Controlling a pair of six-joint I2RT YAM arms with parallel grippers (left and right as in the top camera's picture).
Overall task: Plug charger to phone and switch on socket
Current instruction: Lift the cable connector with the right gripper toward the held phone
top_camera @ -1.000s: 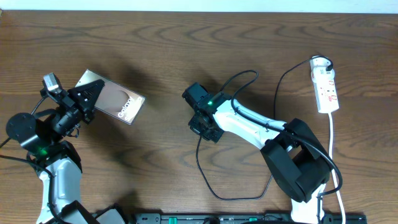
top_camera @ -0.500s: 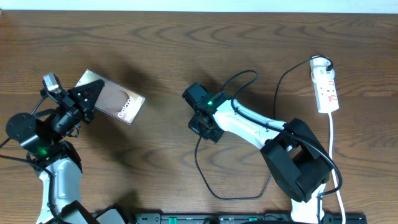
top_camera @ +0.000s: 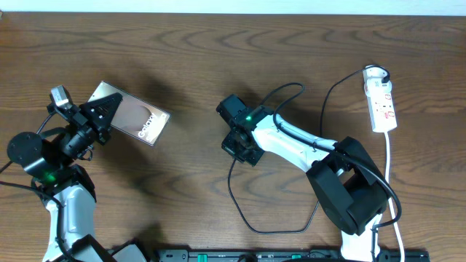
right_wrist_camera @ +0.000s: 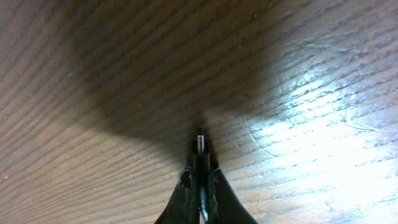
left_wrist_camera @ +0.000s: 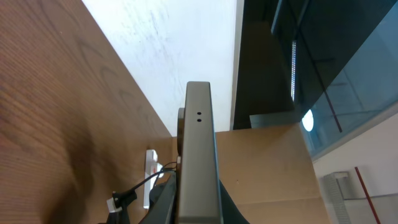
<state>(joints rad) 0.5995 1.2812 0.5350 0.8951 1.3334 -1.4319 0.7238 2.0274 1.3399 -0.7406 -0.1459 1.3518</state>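
The phone [top_camera: 135, 116], a silvery slab with white "Galaxy" lettering, is held at its left end by my left gripper [top_camera: 98, 115], which is shut on it. In the left wrist view its grey edge [left_wrist_camera: 198, 155] points straight out between the fingers. My right gripper [top_camera: 238, 148] at the table's middle is shut on the charger's black plug tip [right_wrist_camera: 199, 149], which points at the wood just above the table. The thin black cable [top_camera: 240, 207] loops below and behind the arm. The white socket strip [top_camera: 381, 100] lies at the far right, apart from both grippers.
The strip's white cord [top_camera: 393, 189] runs down the right edge of the brown wooden table [top_camera: 189, 58]. The right arm's black base [top_camera: 349, 193] stands at the lower right. A black rail [top_camera: 291, 255] lines the front edge.
The right gripper has closed on the plug tip. The left arm and the phone have not moved.
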